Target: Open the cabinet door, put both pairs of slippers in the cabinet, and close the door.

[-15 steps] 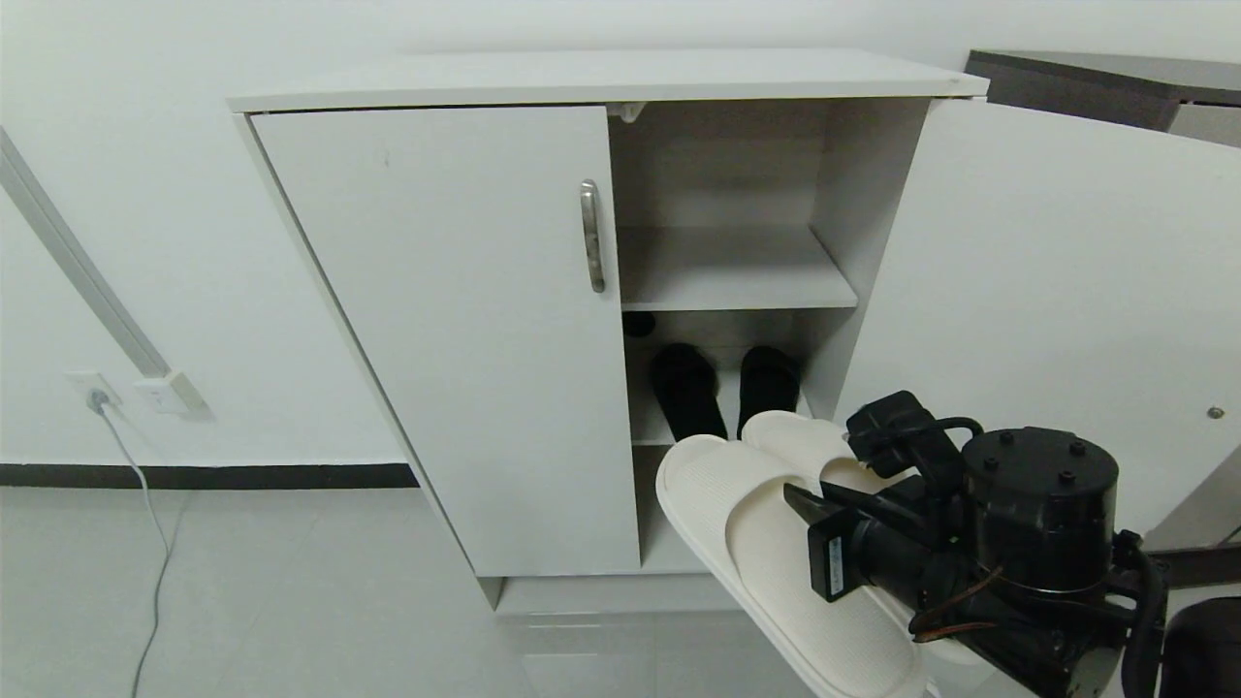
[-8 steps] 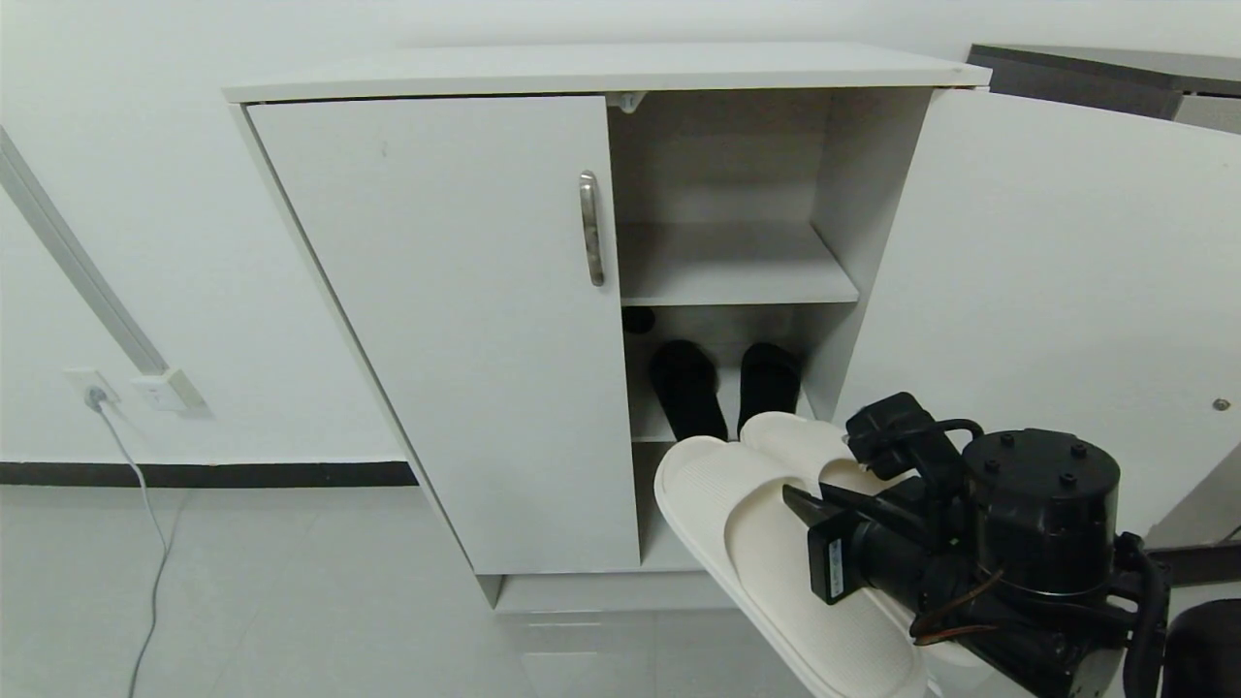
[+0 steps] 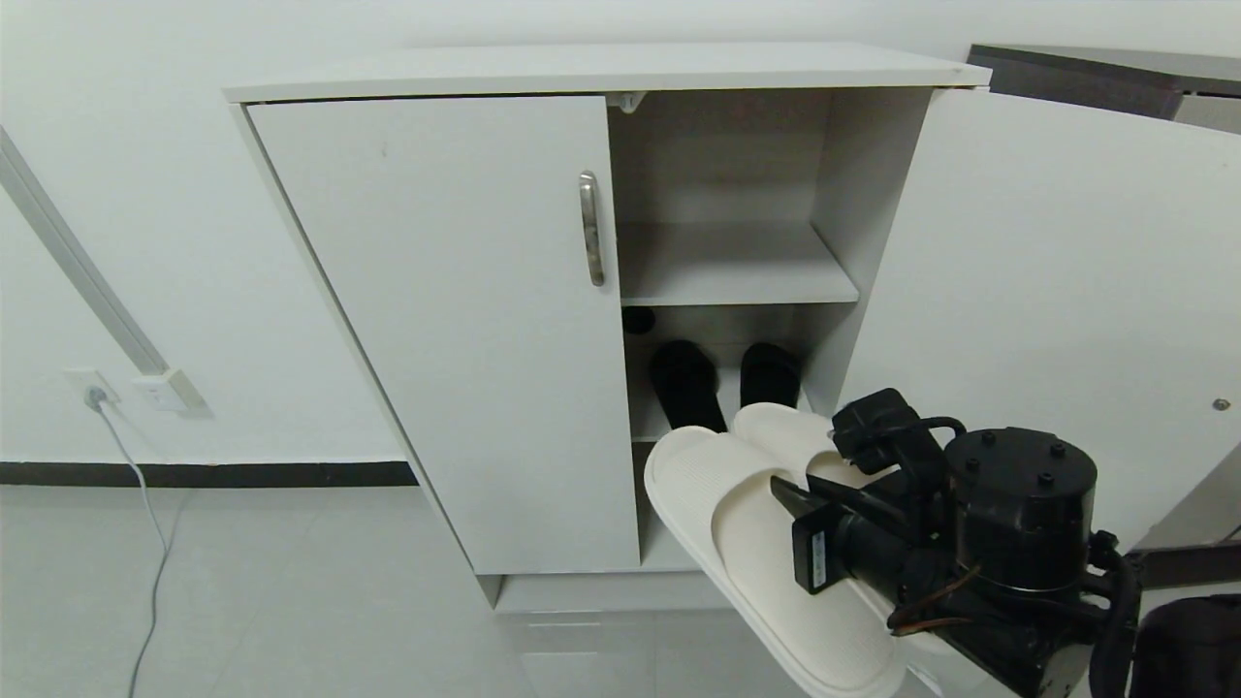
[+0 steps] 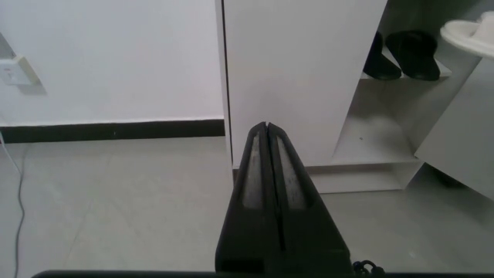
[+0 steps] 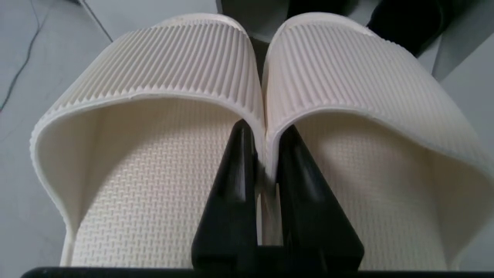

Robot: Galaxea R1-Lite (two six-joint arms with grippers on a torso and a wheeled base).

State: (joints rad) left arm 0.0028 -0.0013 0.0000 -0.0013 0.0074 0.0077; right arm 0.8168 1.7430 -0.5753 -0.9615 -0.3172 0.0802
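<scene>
The white cabinet door (image 3: 1047, 291) stands open; the black slippers (image 3: 686, 386) lie shelved just beyond the right jaws, which clamp the cream ribbed foam slippers (image 3: 737, 523) by their inner edges. The left jaws are pressed together, empty. Remaining: shelve cream pair, shut door.

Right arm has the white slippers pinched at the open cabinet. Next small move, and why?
Probably lift the right gripper slightly and push forward onto the bare upper shelf. Its jaws are shut on the white slippers' inner edges, toes just in front of the black slippers, and the right door stands open.
</scene>
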